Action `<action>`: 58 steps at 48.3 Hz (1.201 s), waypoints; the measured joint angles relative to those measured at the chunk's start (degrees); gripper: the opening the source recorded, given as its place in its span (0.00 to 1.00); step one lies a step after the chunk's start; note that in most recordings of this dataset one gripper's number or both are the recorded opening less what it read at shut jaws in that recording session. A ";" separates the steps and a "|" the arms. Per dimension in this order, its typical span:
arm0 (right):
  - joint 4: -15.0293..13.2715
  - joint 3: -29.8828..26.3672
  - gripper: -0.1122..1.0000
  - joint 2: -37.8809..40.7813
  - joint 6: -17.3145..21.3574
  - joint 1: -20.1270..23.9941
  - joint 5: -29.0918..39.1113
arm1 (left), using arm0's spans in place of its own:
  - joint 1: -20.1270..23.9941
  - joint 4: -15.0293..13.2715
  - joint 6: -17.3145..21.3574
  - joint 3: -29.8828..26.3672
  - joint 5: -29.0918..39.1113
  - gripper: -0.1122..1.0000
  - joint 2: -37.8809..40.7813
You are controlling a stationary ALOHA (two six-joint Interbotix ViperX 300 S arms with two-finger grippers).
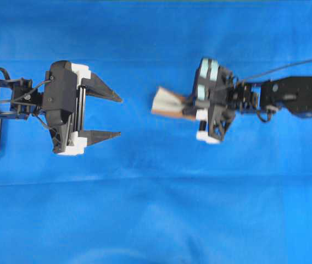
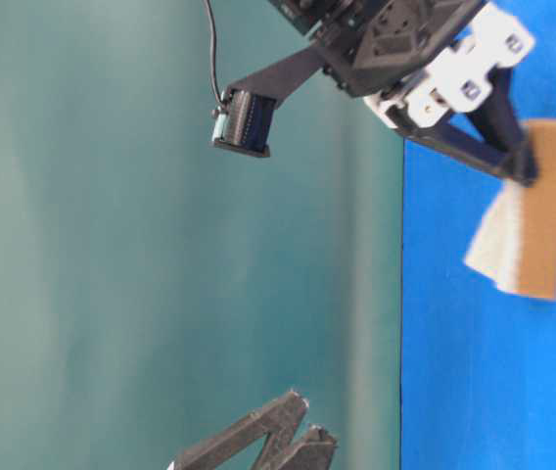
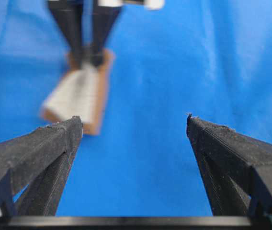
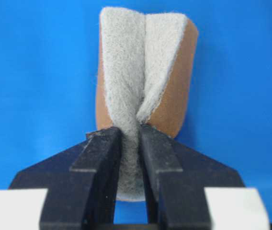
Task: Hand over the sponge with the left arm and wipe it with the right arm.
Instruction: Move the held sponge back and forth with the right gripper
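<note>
Right end effector (image 4: 130, 136): fingers pinched on the sponge (image 4: 143, 76), squeezing its near end so the grey-white face folds into a crease between them. The right wrist view shows this fold plainly, with the orange-brown layer curling up on both sides; the overhead view gives only a small tan and pale shape (image 1: 168, 102) sticking out leftward from the right end effector (image 1: 191, 108), the fingertips hidden under the wrist.

Table-level view: sponge (image 2: 525, 230) pinched at one edge by the right end effector (image 2: 521, 166), the rest of the pad hanging free against the blue surface (image 2: 474, 392). Whether it touches the cloth cannot be told.

Left end effector (image 1: 117, 116): fingers spread wide, nothing between them, well apart from the sponge. Left wrist view looks between the two spread fingers (image 3: 54, 139) toward the blurred sponge (image 3: 78, 93), held by the other arm's dark fingers.

Overhead, the sponge sits near the middle of the blue surface (image 1: 156, 220), nearer its far edge.
</note>
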 measured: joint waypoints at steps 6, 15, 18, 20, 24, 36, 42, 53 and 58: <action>0.35 -0.44 0.28 0.00 2.02 5.10 0.35 | 0.00 0.00 0.00 0.00 0.00 0.89 0.00; 0.26 -1.32 0.28 0.09 4.66 10.90 1.23 | 0.09 0.00 0.00 0.00 0.00 0.89 0.00; 0.26 -1.49 0.28 0.35 4.83 11.16 1.58 | 0.00 0.00 0.00 0.00 0.00 0.89 0.00; 0.35 -1.67 0.28 0.35 4.83 11.25 1.85 | 0.00 0.00 0.00 0.00 -0.09 0.89 0.00; 0.26 -1.67 0.28 0.35 4.48 10.90 2.02 | 0.00 0.00 0.00 0.00 -0.26 0.89 0.00; -1.93 -1.49 0.28 0.26 2.99 4.57 2.20 | -0.18 0.00 -0.18 0.00 -0.35 0.89 0.00; -3.87 -1.41 0.27 0.09 1.76 -0.88 2.29 | -0.18 0.00 -0.18 0.00 -0.35 0.89 0.00; -5.63 -1.49 0.27 0.00 -0.44 -9.76 2.46 | -0.62 0.00 -0.09 0.00 -0.35 0.89 0.00; -5.71 -1.49 0.27 0.00 -0.79 -11.78 2.37 | -0.70 0.00 -0.18 0.00 -0.35 0.89 0.00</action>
